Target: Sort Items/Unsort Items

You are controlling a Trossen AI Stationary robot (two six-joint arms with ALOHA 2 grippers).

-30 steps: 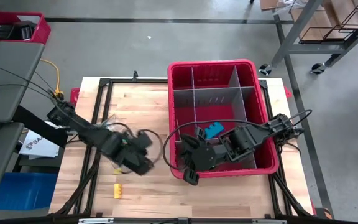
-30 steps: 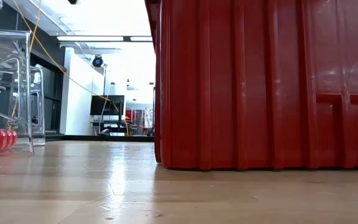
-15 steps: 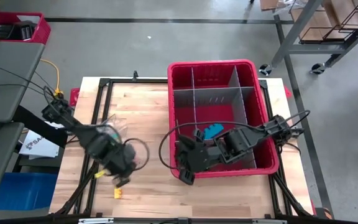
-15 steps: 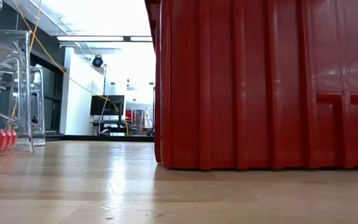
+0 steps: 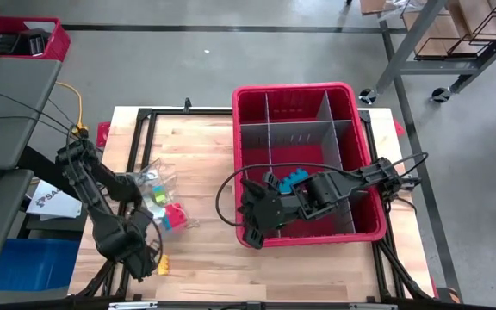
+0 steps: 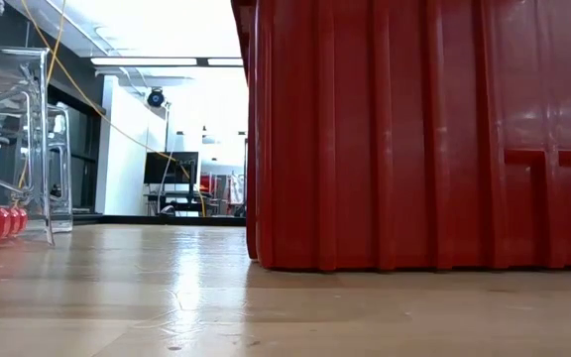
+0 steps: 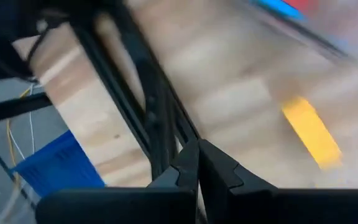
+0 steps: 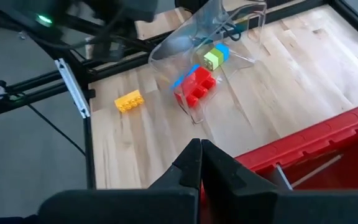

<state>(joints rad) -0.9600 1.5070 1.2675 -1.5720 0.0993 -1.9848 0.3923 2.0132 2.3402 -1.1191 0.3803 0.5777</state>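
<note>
A yellow block (image 5: 164,265) lies on the wooden table near its near left corner. Red, blue and green blocks (image 5: 169,213) lie at the mouth of a tipped clear container (image 5: 153,175). A blue piece (image 5: 295,179) sits in the red bin (image 5: 298,93). My left gripper (image 5: 145,257) is shut and points down just left of the yellow block (image 7: 311,134), holding nothing. My right gripper (image 5: 252,234) is shut and empty over the bin's near left corner. Its wrist view shows the yellow block (image 8: 128,100) and the red block (image 8: 196,87).
The red bin (image 6: 414,129), split by grey dividers (image 5: 295,129), fills the table's right half. A black frame rail (image 5: 132,172) runs along the table's left side. Bare wood lies between the blocks and the bin.
My left gripper has swung from above the clear container and blocks toward the table's near left corner, sinking and rolling about its wrist. It now stands beside the yellow block, and the blocks it covered show again. My right gripper has edged slightly toward the table's left.
</note>
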